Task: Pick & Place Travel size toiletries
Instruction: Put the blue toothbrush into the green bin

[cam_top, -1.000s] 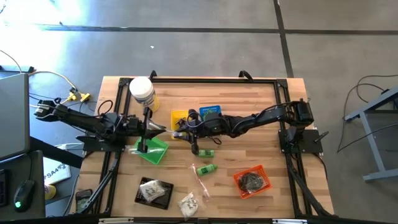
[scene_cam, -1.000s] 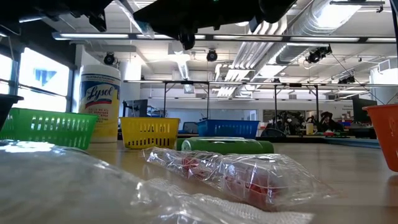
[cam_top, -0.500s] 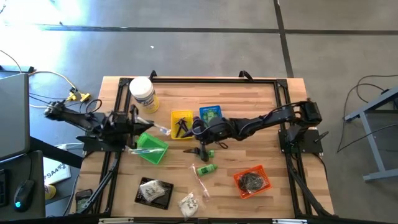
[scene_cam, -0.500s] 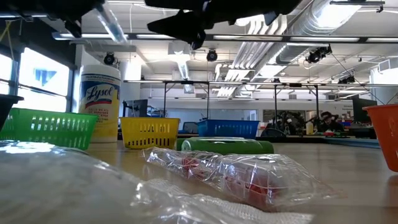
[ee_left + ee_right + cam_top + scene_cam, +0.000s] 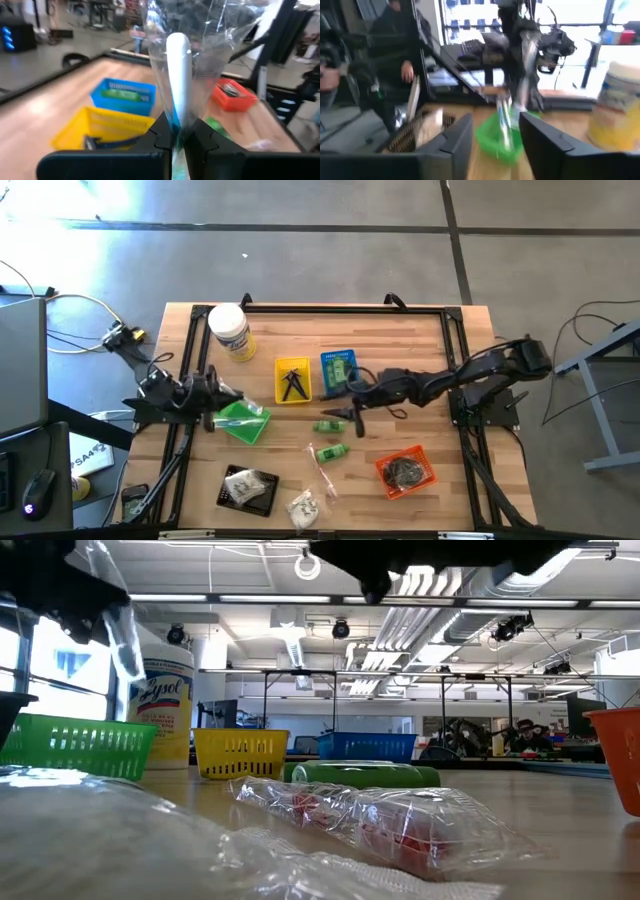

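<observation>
My left gripper [image 5: 214,394] hovers at the left rim of the green basket [image 5: 246,423], shut on a long thin clear packet [image 5: 179,75] with a white handle inside. My right gripper [image 5: 495,145] is open and empty. It hangs above the table near a green bottle [image 5: 329,426] that lies on its side. A second green bottle [image 5: 331,451] and another thin clear packet [image 5: 322,470] lie nearer the table's near edge. Small black pieces [image 5: 292,383] sit in the yellow basket [image 5: 281,366]. A clear packet with white contents [image 5: 303,506] lies at the near edge. My left gripper pinches the long thin clear packet by one end [image 5: 174,131] between its two fingers [image 5: 201,138], coming from the table's left. The packet is lifted clear and sticks out past the fingertips over the green basket, tilted in the low view [image 5: 120,625].
A big white jar [image 5: 230,332] stands at the far left. A blue basket [image 5: 338,369] sits beside the yellow one, an orange basket [image 5: 405,468] near right, and a black tray [image 5: 248,487] with a packet near left. Bare wood lies at the far middle.
My left gripper has drawn back toward the table's left edge, carrying the clear packet from beside the yellow basket to over the green basket. My right gripper has moved from the yellow basket toward the table's right and near edges, uncovering the black pieces in it.
</observation>
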Controlling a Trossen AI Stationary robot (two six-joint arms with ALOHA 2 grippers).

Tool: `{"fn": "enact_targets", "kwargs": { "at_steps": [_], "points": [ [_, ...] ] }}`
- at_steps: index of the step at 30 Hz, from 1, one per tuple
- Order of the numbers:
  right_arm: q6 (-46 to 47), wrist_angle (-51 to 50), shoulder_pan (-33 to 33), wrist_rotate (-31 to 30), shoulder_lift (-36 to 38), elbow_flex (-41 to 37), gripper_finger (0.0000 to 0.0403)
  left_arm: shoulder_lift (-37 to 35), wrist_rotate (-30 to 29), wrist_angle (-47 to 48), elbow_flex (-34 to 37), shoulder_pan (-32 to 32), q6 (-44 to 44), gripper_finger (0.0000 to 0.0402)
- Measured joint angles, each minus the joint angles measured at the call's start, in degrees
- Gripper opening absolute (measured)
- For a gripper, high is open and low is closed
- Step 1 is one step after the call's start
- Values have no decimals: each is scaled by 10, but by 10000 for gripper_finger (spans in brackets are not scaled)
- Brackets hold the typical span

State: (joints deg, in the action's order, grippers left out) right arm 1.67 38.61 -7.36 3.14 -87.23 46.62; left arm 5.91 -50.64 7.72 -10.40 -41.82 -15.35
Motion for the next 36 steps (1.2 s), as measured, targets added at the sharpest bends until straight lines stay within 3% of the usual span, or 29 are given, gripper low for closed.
{"fn": "enact_targets", "kwargs": {
  "at_steps": [5,10,18,29,32,36],
  "points": [
    [-9,11,-26,-28,52,-66,79,5,-43,2,29,-67,-54,14],
    [-26,54,-59,-60,55,-102,12,15,-96,-3,54,-112,-78,13],
    [-33,72,-68,-77,56,-107,3,60,-140,-12,65,-122,-97,13],
    [-30,72,-69,-71,56,-107,3,168,-158,-5,67,-122,-261,14],
    [-30,72,-69,-63,56,-107,3,198,-156,-6,67,-122,-283,32],
    [-30,71,-69,-57,56,-107,3,222,-150,0,59,-122,-281,87]
  ]
}}
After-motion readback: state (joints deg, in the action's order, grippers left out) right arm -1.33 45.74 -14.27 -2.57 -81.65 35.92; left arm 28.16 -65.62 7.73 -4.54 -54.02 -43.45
